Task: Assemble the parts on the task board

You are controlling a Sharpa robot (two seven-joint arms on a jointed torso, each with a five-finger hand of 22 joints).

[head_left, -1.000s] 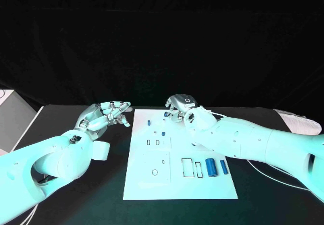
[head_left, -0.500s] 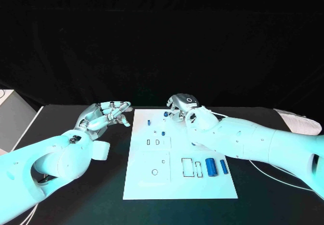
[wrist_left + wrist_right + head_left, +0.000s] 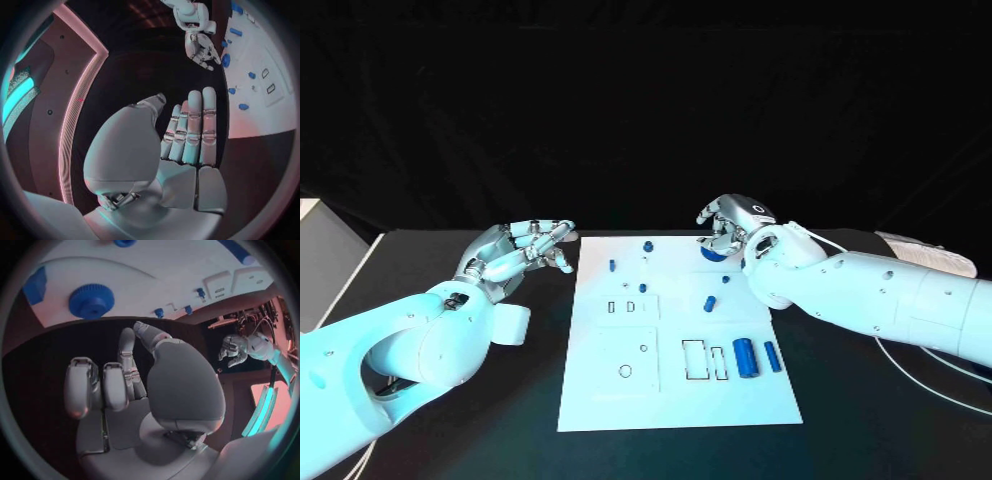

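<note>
right hand empty, fingers curled | blue gear on task board (near edge)

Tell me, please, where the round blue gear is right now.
In the head view the blue gear lies at the white board's far right corner, just under the right hand.

The head view is dim around a bright centre: a black backdrop and black table swallow light, while the flat white task board glows and the white arms carry a cyan tint. Soft shadows sit under the arms. Both wrist views are fisheye circles in dark frames, with straight board edges bent into arcs and the rim blurred. Pink and cyan light strips glare in them, and the silver many-fingered left hand and right hand show a reddish wash
</note>
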